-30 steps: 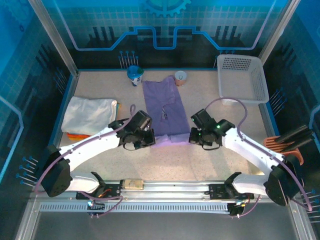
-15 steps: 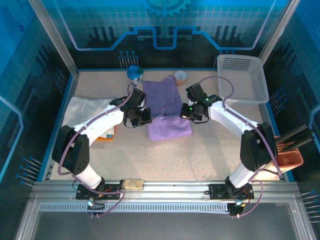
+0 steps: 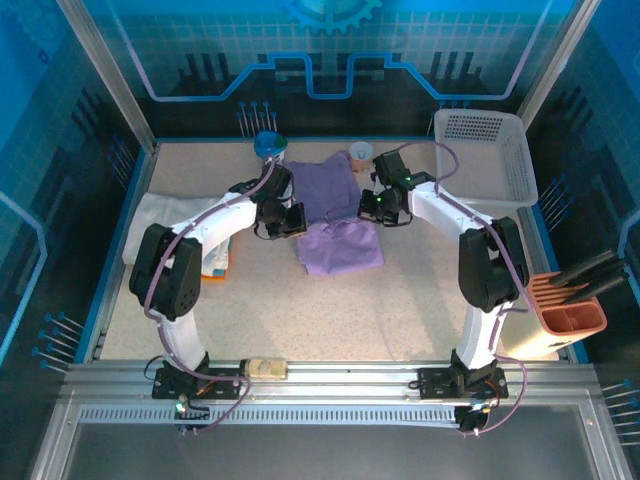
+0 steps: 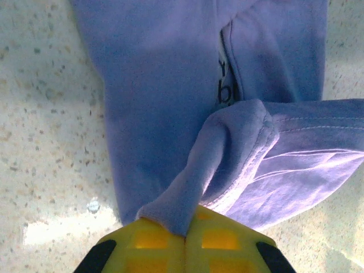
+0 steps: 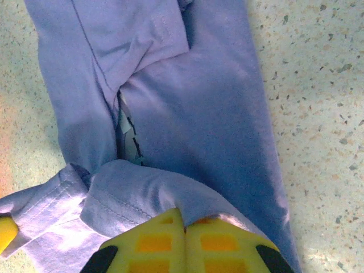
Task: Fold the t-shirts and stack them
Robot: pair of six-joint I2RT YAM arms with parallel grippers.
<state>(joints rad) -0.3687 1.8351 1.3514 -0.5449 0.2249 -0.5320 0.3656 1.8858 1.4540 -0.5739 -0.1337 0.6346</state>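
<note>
Both arms are reaching over the middle of the table, where the lavender t-shirt is lying as a narrow strip with its sides folded in, its length running away from the arm bases. The left gripper is pinching one corner of the near edge with jaws nearly closed on the cloth, and the right gripper is holding the opposite corner in the same way. The cloth is rising from the table into each pair of yellow fingers, so this edge is hanging above the rest of the shirt. I think the two corners are being held level and apart so that the edge is staying straight while the shirt is being folded in half. The white t-shirt is resting at the left side over an orange t-shirt, probably where the stack is growing.
</note>
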